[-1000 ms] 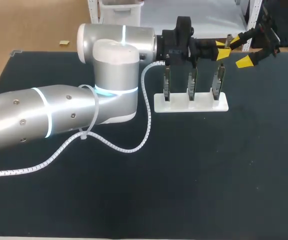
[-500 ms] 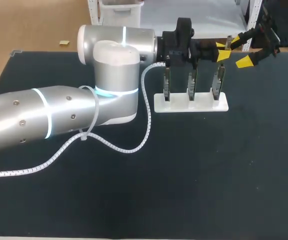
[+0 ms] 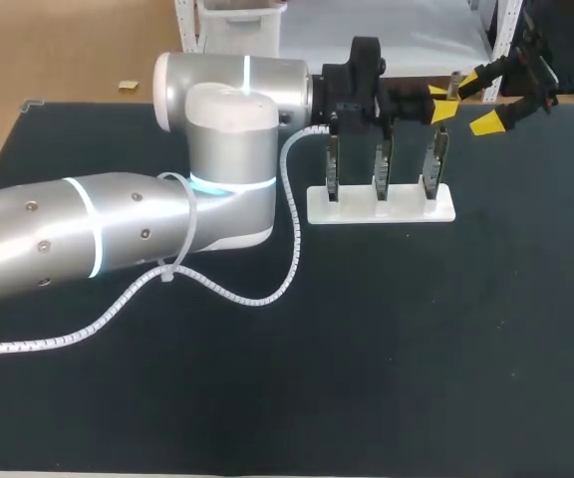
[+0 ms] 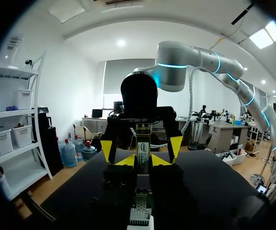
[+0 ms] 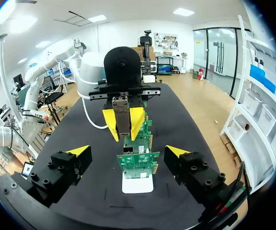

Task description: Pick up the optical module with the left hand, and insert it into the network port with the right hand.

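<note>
My left gripper [image 3: 439, 102] hangs above the rightmost circuit board [image 3: 433, 164] of three that stand upright in a white stand [image 3: 382, 206]. It is shut on the optical module [image 4: 143, 146], a slim metal piece with a label, held upright between its yellow tips. In the right wrist view the left gripper [image 5: 123, 122] and the module [image 5: 123, 119] sit straight ahead, over the green boards [image 5: 138, 160]. My right gripper [image 3: 481, 100] faces the left one from the right, wide open, with nothing between its fingers [image 5: 176, 151].
My left arm [image 3: 118, 234] lies across the left half of the black table [image 3: 417, 349], trailing a white coiled cable [image 3: 227, 291]. The stand sits near the table's far edge.
</note>
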You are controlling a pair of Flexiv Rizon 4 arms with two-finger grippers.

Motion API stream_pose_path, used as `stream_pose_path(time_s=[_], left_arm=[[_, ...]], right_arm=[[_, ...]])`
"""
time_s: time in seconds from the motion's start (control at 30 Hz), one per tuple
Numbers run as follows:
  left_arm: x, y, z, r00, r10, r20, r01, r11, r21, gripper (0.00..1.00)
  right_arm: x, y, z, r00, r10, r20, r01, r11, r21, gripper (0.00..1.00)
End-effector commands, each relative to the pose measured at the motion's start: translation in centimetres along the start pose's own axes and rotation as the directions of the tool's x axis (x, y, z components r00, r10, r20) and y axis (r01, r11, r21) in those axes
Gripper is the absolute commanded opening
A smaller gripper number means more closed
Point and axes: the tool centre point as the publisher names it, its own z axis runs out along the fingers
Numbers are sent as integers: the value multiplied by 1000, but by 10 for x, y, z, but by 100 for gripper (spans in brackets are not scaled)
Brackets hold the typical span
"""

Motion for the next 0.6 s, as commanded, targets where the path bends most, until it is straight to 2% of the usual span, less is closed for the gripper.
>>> stream_pose_path(time_s=[0.03,0.6], left_arm=[[1,-3,0,1000,-1,1,1,1000,-9,0],[3,0,1,1000,-12,-10,12,1000,-11,0]], right_arm=[[0,2,0,1000,0,-1,0,1000,5,100],[0,2,0,1000,0,-1,0,1000,5,100]])
